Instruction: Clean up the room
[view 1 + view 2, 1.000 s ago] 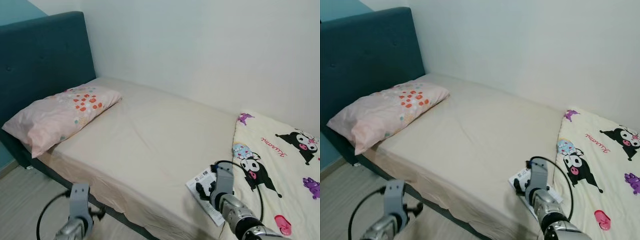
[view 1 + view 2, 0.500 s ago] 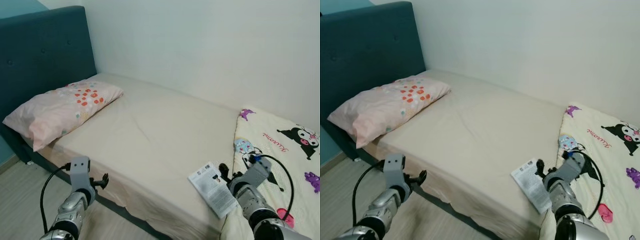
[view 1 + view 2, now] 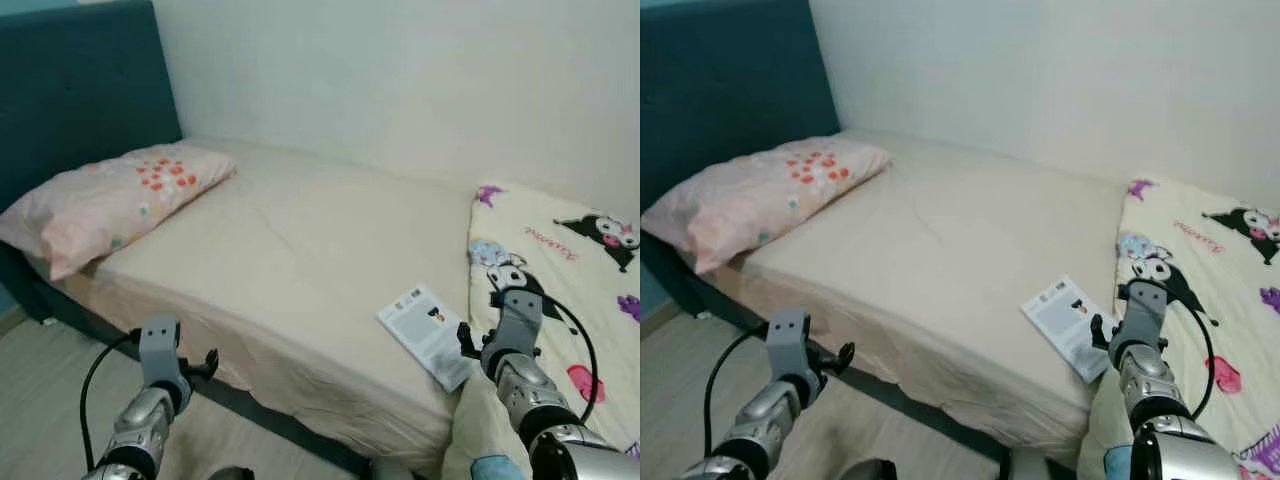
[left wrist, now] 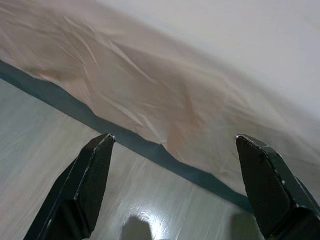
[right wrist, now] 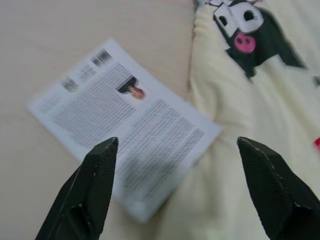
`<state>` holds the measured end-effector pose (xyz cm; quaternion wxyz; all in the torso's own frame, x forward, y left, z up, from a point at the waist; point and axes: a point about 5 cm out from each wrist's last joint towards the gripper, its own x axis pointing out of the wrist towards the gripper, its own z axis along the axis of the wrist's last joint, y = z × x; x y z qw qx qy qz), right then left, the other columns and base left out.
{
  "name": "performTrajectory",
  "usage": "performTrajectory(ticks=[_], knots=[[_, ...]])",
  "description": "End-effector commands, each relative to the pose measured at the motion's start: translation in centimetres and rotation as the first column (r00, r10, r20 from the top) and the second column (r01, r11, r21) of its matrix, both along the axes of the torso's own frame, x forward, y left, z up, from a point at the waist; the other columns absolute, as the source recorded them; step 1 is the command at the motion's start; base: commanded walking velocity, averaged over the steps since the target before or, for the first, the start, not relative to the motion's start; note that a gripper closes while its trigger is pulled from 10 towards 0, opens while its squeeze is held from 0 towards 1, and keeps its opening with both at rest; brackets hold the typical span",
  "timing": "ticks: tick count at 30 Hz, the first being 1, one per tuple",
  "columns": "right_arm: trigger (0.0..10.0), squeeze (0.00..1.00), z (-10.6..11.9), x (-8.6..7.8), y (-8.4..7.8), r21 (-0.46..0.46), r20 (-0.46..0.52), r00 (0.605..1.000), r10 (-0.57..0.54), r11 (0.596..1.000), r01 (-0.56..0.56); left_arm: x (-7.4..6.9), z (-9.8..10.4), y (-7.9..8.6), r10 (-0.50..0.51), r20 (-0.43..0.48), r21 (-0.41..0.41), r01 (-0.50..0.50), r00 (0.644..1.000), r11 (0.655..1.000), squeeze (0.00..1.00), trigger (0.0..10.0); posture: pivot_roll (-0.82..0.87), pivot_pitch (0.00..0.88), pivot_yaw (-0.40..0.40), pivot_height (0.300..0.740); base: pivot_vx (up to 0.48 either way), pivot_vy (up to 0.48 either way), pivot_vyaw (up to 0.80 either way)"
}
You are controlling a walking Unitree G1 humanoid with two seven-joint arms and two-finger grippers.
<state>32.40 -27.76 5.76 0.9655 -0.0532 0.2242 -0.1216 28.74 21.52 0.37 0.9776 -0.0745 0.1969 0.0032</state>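
On the bed (image 3: 300,250), booklet (image 3: 428,322) lies diagonal, flat.

Two silver arms raised forward from the lower edge of the head views. Left gripper of two long black fingers (image 3: 203,365) held low on the left, wrist block upright, black cable looping behind it, fingers spread wide apart and holding nothing. Right gripper of two long black fingers (image 3: 466,338) lifted higher on the right, forearm angled inward, fingers likewise parted wide and empty.
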Motion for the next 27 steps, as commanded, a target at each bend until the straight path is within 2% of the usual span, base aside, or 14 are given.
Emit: performTrajectory(ticks=[1,3,4,5,8,9,11,12,17,19,20,21,23,27], knots=[[10.0,0.0,1.0,0.8,0.3,-0.121,-0.009,0.996,0.086,0.989,-0.086,-0.3,-0.2,0.1,-0.01,-0.004,0.006,0.01,1.0,1.0,0.0,10.0,-0.1,0.0,-0.038,0.565,0.0,0.0,0.0],[10.0,0.0,1.2,1.0,0.5,-0.169,-0.028,0.992,0.126,0.977,-0.129,-0.4,-0.3,0.2,-0.009,-0.006,0.006,0.009,1.0,1.0,0.0,10.0,-0.1,0.0,-0.038,0.56,0.0,0.0,0.0],[10.0,0.0,1.1,1.2,1.1,-0.232,-0.074,0.979,0.191,0.951,-0.203,-0.6,-0.4,0.4,-0.009,-0.006,0.007,0.009,1.0,1.0,0.0,10.0,-0.09,0.0,-0.037,0.555,0.0,0.0,0.0],[10.0,0.0,1.1,1.2,1.1,-0.232,-0.074,0.979,0.191,0.951,-0.203,-0.6,-0.4,0.4,-0.009,-0.006,0.007,0.009,1.0,1.0,0.0,10.0,-0.09,0.0,-0.037,0.555,0.0,0.0,0.0],[10.0,0.0,-0.3,0.9,3.3,-0.298,-0.204,0.912,0.356,0.865,-0.404,-1.2,-0.4,1.3,-0.007,0.006,0.012,0.007,1.0,1.0,0.0,10.0,-0.07,0.0,-0.035,0.54,0.0,0.0,0.0],[10.0,0.0,-0.3,0.9,3.3,-0.298,-0.204,0.912,0.356,0.865,-0.404,-1.2,-0.4,1.3,-0.007,0.006,0.012,0.007,1.0,1.0,0.0,10.0,-0.07,0.0,-0.035,0.54,0.0,0.0,0.0],[10.0,0.0,-1.2,0.6,4.7,-0.282,-0.25,0.86,0.444,0.817,-0.503,-1.5,-0.3,1.9,-0.006,0.02,0.017,0.006,1.0,1.0,0.0,10.0,-0.05,0.024,-0.03,0.53,0.0,0.0,0.0],[10.0,0.0,-1.2,0.6,4.7,-0.282,-0.25,0.86,0.444,0.817,-0.503,-1.5,-0.3,1.9,-0.006,0.02,0.017,0.006,1.0,1.0,0.0,10.0,-0.05,0.024,-0.03,0.53,0.0,0.0,0.0],[10.0,0.0,-1.8,0.4,6.3,-0.348,-0.347,0.763,0.546,0.68,-0.645,-1.8,0.2,2.9,-0.02,0.068,0.033,0.018,0.997,0.999,0.0,10.0,-0.03,0.084,-0.022,0.51,0.0,0.0,0.0],[10.0,0.0,-1.8,0.5,6.4,-0.356,-0.356,0.755,0.551,0.667,-0.654,-1.9,0.3,3.0,-0.023,0.075,0.034,0.021,0.997,0.999,0.0,10.0,-0.03,0.084,-0.022,0.51,0.0,0.0,0.0],[10.0,0.0,-1.7,0.5,5.8,-0.427,-0.428,0.738,0.522,0.603,-0.674,-1.9,0.5,3.2,-0.034,0.092,0.038,0.031,0.995,0.999,0.0,10.0,-0.02,0.109,-0.022,0.51,0.0,0.0,0.0],[10.0,0.0,-1.7,0.5,5.8,-0.427,-0.428,0.738,0.522,0.603,-0.674,-1.9,0.5,3.2,-0.034,0.092,0.038,0.031,0.995,0.999,0.0,10.0,-0.02,0.109,-0.022,0.51,0.0,0.0,0.0],[10.0,0.0,-1.5,0.7,5.1,-0.487,-0.476,0.737,0.48,0.554,-0.676,-2.0,0.7,3.3,-0.042,0.105,0.042,0.038,0.994,0.998,0.0,10.0,-0.01,0.126,-0.019,0.51,0.0,0.0,0.0],[10.0,0.0,-0.3,1.4,4.2,-0.58,-0.479,0.772,0.418,0.509,-0.636,-2.3,0.9,3.6,-0.053,0.12,0.048,0.047,0.991,0.998,0.0,10.0,0.0,0.151,-0.011,0.51,0.0,0.0,0.0]])
